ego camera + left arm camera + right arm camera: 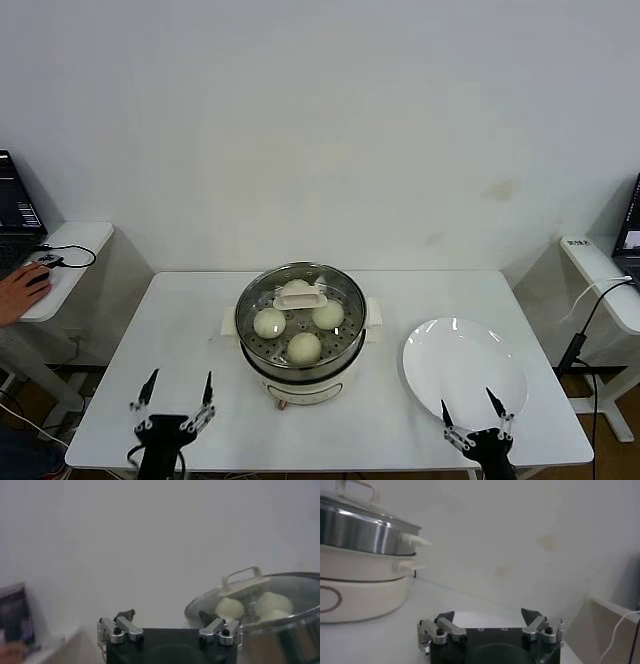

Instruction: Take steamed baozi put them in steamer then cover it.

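Down at the near edge of the white worktop [180, 340], both arms sit low. The left claw [178, 388] hangs by the front left corner, fingers spread apart and holding nothing. The right claw [468, 404] hovers over the near rim of the white plate [440, 355], likewise wide open and empty. Between them, the steamer [300, 372] stands mid-worktop with four steamed baozi [304, 346] resting on its perforated tray. The cover [345, 290] sits on top, its cream handle [300, 297] across the centre.
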Robot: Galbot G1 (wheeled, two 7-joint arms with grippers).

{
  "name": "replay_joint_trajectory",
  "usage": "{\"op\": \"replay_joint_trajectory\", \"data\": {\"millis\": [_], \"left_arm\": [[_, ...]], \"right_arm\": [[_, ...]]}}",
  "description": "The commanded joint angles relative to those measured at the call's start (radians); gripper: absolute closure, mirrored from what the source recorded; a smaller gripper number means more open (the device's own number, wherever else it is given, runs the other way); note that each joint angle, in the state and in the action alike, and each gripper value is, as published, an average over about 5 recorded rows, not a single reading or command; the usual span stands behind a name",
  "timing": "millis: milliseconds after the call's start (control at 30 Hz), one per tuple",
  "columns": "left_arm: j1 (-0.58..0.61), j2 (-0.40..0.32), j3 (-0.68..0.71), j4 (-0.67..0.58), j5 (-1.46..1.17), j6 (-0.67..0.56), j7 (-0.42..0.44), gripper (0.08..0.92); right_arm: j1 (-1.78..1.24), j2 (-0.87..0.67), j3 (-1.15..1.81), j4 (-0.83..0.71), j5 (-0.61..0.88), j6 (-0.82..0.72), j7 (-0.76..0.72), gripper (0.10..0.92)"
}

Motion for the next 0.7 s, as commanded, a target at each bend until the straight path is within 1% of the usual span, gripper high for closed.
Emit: {"op": "replay_joint_trajectory", "data": {"millis": [33,200,367,700], "left_arm": [[0.141,-0.049,-0.090,0.034,-0.163,-0.157,0.072,0.177],[0.145,-0.054,-0.081,0.041,-0.170,-0.167,0.090,0.177],[0.127,-0.063,-0.071,0.077,-0.155,-0.195,0.087,0.177],[0.132,-0.054,-0.064,0.109,-0.162,-0.220,0.089,0.177]], "right_arm": [[-0.040,-0.062,-0.022,0.035,0.040,-0.020,-0.022,0.203],[-0.058,-0.054,-0.038,0.046,0.049,-0.031,-0.034,0.203],[-0.072,-0.045,-0.046,0.060,0.052,-0.052,-0.043,0.203],[-0.091,-0.039,-0.047,0.068,0.061,-0.072,-0.049,0.203]]}}
